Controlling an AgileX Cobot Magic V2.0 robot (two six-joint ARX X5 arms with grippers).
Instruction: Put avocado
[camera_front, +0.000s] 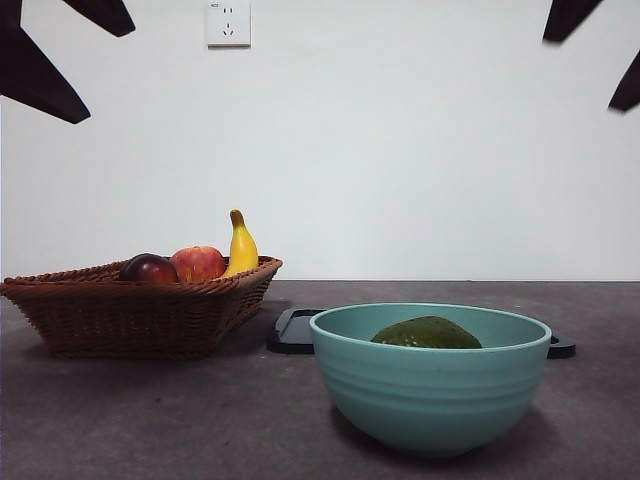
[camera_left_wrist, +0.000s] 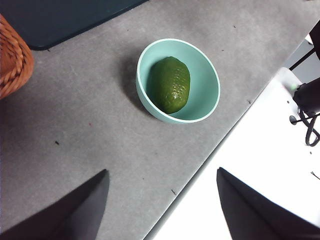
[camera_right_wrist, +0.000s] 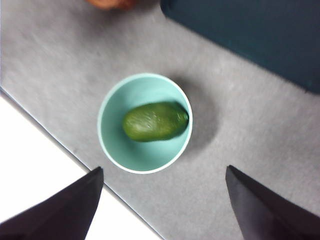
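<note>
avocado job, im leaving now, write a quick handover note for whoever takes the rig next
Left gripper: open, holding nothing, raised above the table.
Right gripper: open, holding nothing, also raised above the table.
Avocado: lying on its side inside the light green bowl, near the table's front edge.
Wicker basket: holds the maroon fruit, apple and banana; a dark tray lies behind the bowl.
Done: nothing yet; avocado is still in the bowl.
Left: grasp the avocado with the right gripper, lift it out of the bowl and put it in its place.
</note>
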